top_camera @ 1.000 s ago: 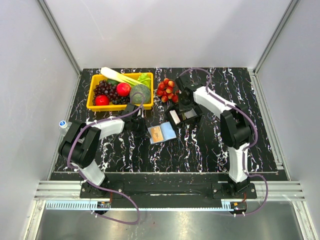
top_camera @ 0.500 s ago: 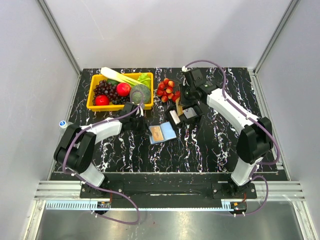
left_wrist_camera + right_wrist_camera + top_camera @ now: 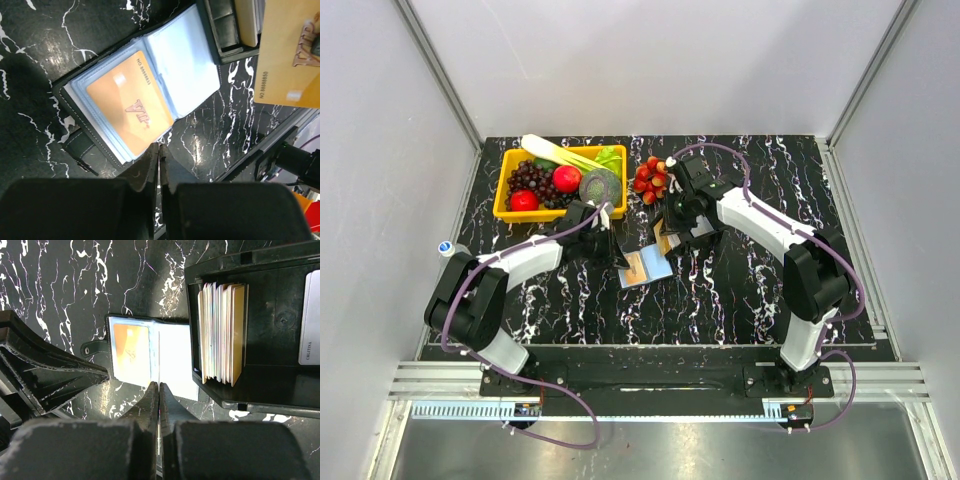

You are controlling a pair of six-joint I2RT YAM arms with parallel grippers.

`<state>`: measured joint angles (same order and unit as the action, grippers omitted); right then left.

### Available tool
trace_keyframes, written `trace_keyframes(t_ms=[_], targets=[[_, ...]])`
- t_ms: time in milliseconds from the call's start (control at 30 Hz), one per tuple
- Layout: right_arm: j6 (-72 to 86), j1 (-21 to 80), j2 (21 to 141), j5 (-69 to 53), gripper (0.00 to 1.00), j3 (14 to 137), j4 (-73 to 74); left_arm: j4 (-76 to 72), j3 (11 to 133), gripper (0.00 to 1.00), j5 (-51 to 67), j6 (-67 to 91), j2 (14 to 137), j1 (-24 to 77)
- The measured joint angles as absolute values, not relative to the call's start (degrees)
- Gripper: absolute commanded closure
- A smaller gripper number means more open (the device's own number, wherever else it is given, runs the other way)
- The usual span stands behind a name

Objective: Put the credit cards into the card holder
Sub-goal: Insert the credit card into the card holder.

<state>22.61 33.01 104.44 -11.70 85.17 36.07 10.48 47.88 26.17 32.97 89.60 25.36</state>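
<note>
**Presently: one card is sleeved, another is held above the open holder**

The card holder (image 3: 185, 70) is laid open on the tabletop (image 3: 30, 75), in the upper middle of the left wrist frame and just left of centre in the right wrist frame. An orange-gold credit card (image 3: 127, 107) is seen in its left clear sleeve, and the right sleeve is seen empty. A second credit card (image 3: 285, 60) is shown at the upper right of the left wrist frame, clear of the tabletop. A dark shape is pressed on it at the frame's right edge, so it is judged to be clamped in the right jaws. In the right wrist frame those jaws are seen together, with only a thin pale line between them. The left jaws are closed on nothing, their tips set at the holder's lower edge; whether it is touched cannot be told.

The step in hand is judged to be the bringing of this card to the holder. Next, its edge would have to be lined up with the mouth of the empty sleeve and slid in flat, with the holder kept from shifting.

More cards (image 3: 222, 332) are stood on edge in a black tray (image 3: 270, 365) at the upper right of the right wrist frame, and they cannot be counted. A white card (image 3: 310, 315) is cut off by the right edge.
</note>
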Motion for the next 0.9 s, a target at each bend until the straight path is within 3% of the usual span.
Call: trace_keyframes(t_ms=[267,500,900], targets=[[22.7,33.0,104.4,-12.0,0.96,85.1,35.3,12.4,48.9,0.55,24.8,32.7,89.6,25.5],[23.2,33.3,106.5,-14.5,0.96,85.1,34.1,16.8,48.9,0.56,19.1,33.3,89.1,25.5],[23.7,33.8,108.7,-14.6,0.95,84.7,33.6,13.3,48.8,0.53,19.4,37.3,89.8,25.5]])
